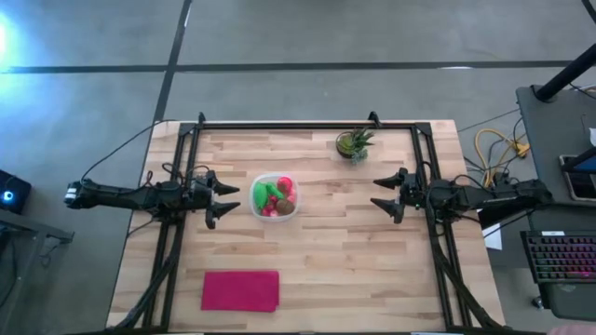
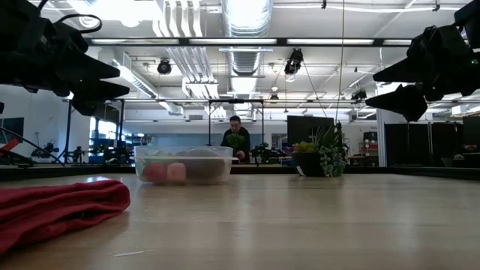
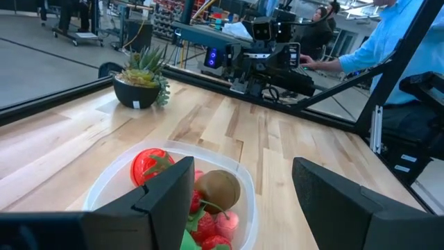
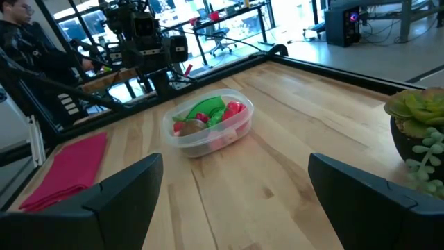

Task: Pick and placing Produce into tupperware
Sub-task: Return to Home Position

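The clear tupperware (image 1: 275, 196) stands on the table's middle, a little left of centre. Inside it lies the produce (image 1: 276, 197): green pieces, a red ball (image 3: 150, 164), a brown kiwi (image 3: 220, 189) and small red berries. My left gripper (image 1: 226, 200) hangs open above the table just left of the tupperware, its fingers level and pointing at it. My right gripper (image 1: 384, 194) hangs open at the right side, level, pointing toward the tupperware (image 4: 208, 126) from farther off. Neither holds anything.
A small spiky potted plant (image 1: 354, 143) stands near the far edge, right of centre. A flat magenta cloth (image 1: 241, 290) lies near the front edge, left of centre. Black frame rails (image 1: 307, 125) run along the far edge and both sides. A person shows beyond the table.
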